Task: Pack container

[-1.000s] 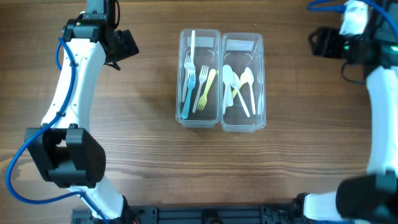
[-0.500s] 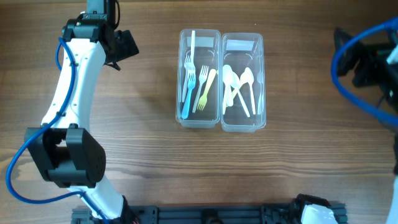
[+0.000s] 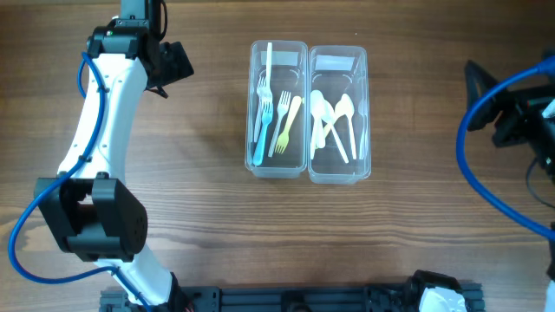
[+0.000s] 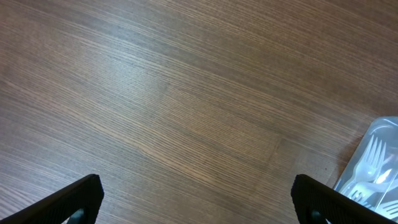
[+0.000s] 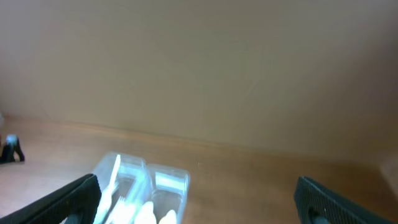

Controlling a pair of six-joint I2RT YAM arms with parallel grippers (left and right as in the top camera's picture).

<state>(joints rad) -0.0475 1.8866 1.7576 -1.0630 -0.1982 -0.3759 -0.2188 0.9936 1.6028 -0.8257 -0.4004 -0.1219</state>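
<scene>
While off table (image 4: 186, 93), left end effector (image 4: 196, 190), right end effector (image 5: 196, 190) spread wide, empty.

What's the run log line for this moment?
left gripper open, empty; right gripper open, empty; forks in fork container; spoons in spoon container

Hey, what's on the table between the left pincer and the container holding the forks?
Nothing. In the overhead view, only bare wooden table lies between the left pincer and the fork container. The left wrist view agrees.
</scene>
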